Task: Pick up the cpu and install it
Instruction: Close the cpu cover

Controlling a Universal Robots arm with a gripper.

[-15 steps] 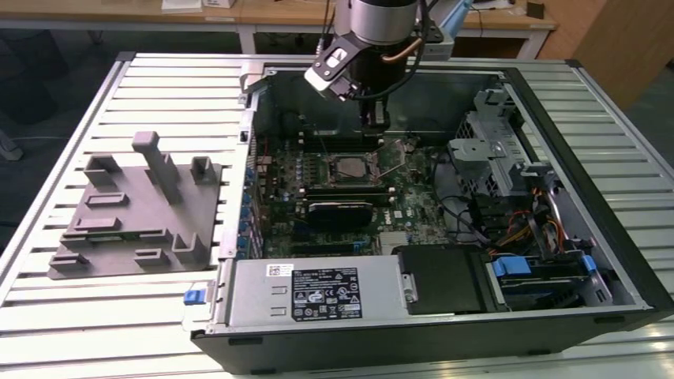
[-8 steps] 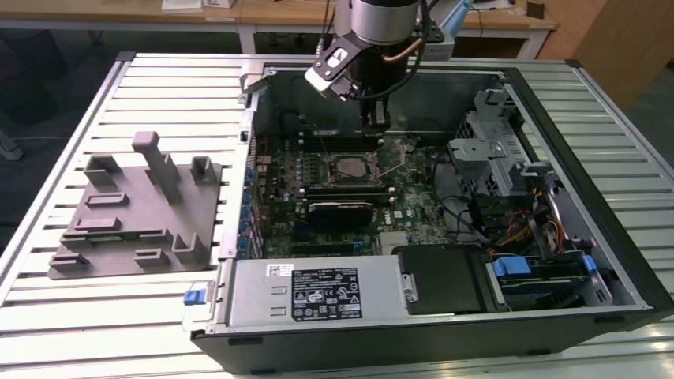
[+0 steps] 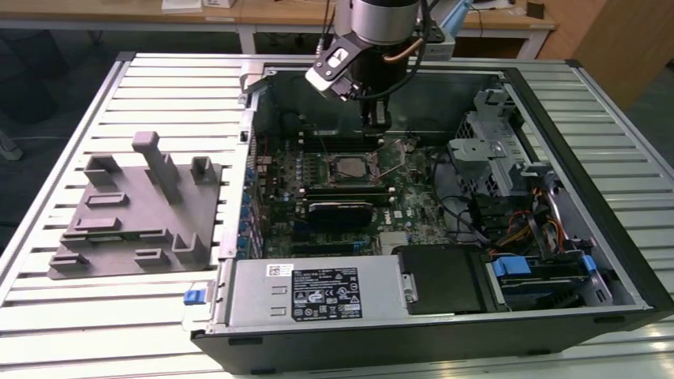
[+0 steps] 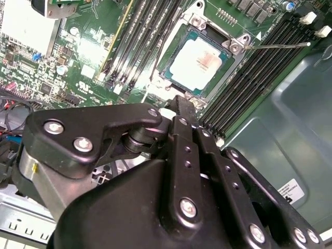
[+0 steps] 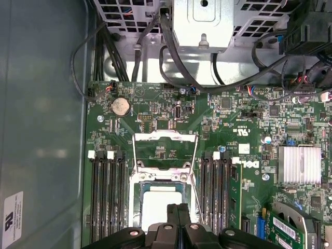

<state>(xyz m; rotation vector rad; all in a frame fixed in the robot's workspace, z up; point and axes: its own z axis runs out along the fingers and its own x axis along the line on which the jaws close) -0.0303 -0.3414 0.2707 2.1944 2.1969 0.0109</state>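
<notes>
I see the small, flat, square cpu [image 4: 199, 65] with its pale silver top lying in the dark square socket frame [image 4: 179, 49]. The frame sits on the green board [image 3: 416, 197] inside the open black computer case [image 3: 421, 347]. The black metal gripper [image 4: 184, 104] hangs over the board, right by one edge of the cpu. Its two fingers are pressed together and hold nothing. The thin metal lever [image 4: 280, 45] sticks out to the side. The grey plastic block with posts [image 3: 126, 221] stands well apart, outside the case.
</notes>
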